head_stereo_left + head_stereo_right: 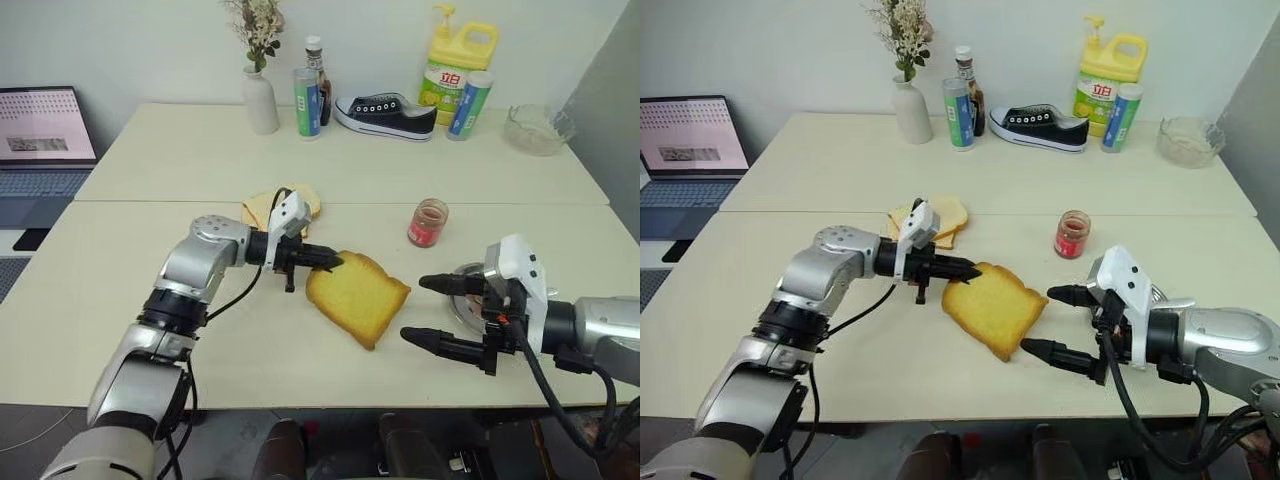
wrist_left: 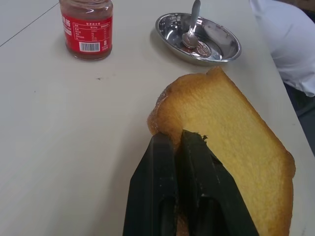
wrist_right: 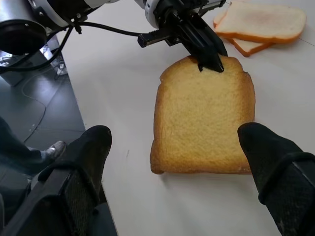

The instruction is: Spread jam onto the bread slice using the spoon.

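The left gripper [image 1: 325,261], fingers closed, holds up the bread slice [image 1: 358,296] by its edge at frame centre. The right gripper [image 1: 432,312], fully open and empty, sits lower right. Recommended: keep the slice gripped and take the spoon [image 2: 191,30] by its handle from the steel dish [image 2: 222,49] behind the right gripper; the jam [image 1: 428,222] stands upper right of the slice.

I can't read the jam [image 2: 86,29] jar's label print, its rim is cropped at the left wrist view's top, and my left claw [image 2: 189,140] hides the bread slice [image 2: 231,128] edge.

bread slice [image 3: 204,120]: porous, matt golden crumb
dish [image 2: 224,49]: polished, reflective steel
spoon [image 2: 191,30]: shiny metal
jam jar [image 2: 87,27]: clear glass, paper label
table [image 1: 150,180]: smooth, matt
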